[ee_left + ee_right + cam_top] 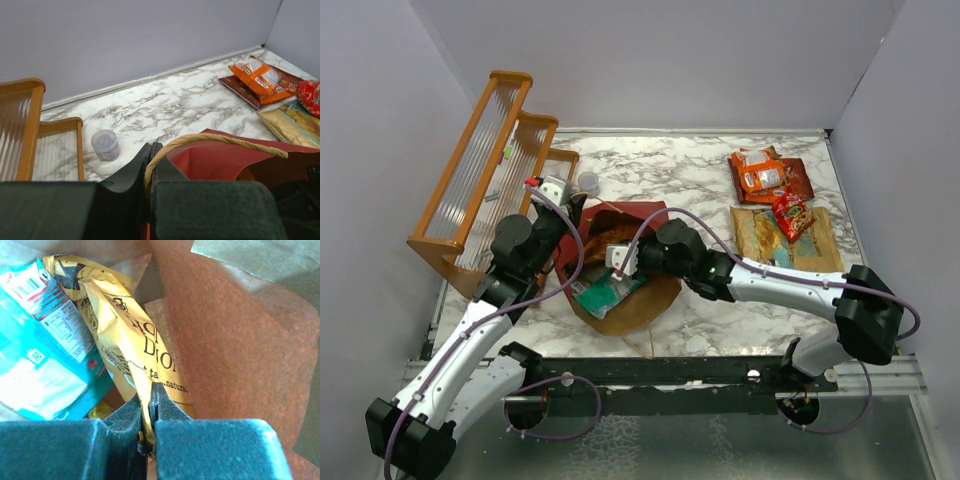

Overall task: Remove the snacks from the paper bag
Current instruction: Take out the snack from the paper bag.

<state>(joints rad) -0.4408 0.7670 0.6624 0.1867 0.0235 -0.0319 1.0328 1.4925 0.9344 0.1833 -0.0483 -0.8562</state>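
Note:
The paper bag (638, 300) lies on its side at the table's middle, dark red outside, brown inside. My left gripper (572, 212) is shut on its twine handle (225, 140) at the bag's red rim (215, 157). My right gripper (608, 272) is inside the bag's mouth, shut on a yellow packet (130, 335) next to a teal packet (40, 365), which also shows in the top view (605, 293). Outside the bag, at the back right, lie an orange packet (760, 172) on a dark red Doritos bag (800, 182), and a small red packet (792, 215) on a large chip bag (785, 245).
An orange wooden rack (480, 170) stands at the back left beside my left arm. A small clear tub (588, 182) sits on the marble just behind the bag. White walls close in the table at the back and sides.

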